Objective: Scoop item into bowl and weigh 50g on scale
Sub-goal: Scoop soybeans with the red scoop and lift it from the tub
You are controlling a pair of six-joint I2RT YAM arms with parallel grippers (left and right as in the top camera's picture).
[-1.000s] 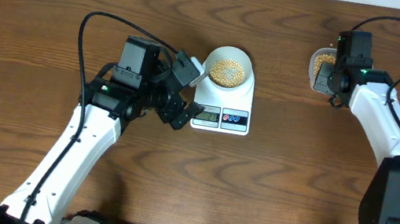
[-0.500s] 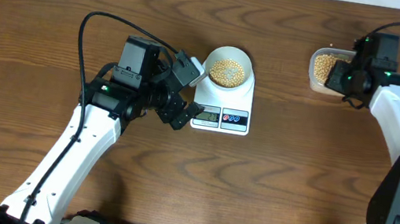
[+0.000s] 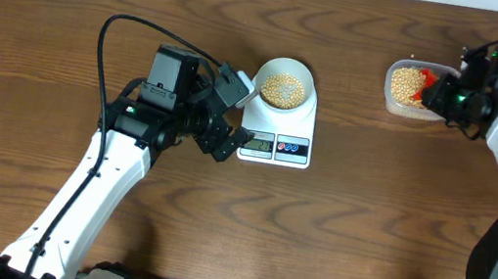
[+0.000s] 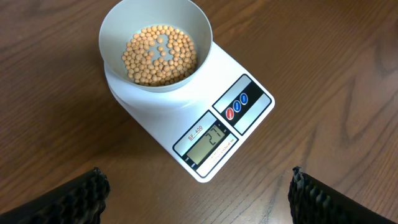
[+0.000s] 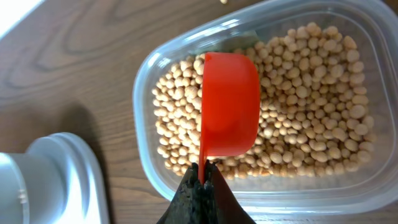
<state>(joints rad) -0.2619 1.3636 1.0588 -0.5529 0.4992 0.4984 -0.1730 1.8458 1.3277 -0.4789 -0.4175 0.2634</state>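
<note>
The beans are sitting in 2 places. A shallow heap is lying in the bowl [image 4: 189, 18], which is resting on the back of the scale [image 4: 219, 73], and the main stock of beans [image 5: 298, 124] is filling the clear tub [image 5: 142, 106], well apart to the right on the bench [image 3: 365, 226].

The right claw [image 5: 200, 193] is clenching the thin handle of the red scoop [image 5: 229, 106] and hanging it over the tub. I cannot tell whether the cup is touching the beans or carrying any. The left claw [image 4: 199, 196] is standing released, jaws wide, just to the left of the scale and gripping nothing. The display is showing digits, but I am not reading them with confidence.

These beans are looking hard, smooth and round, so I am expecting them to roll and bounce off at any tilt. Pinching them is hopeless, so the scoop is the way. It is looking light and stiff. Gripping that narrow handle is giving little leverage, so keeping the cup level is mattering most. The bowl is seeming light enough to slide, so its rim is the place to steady it.
</note>
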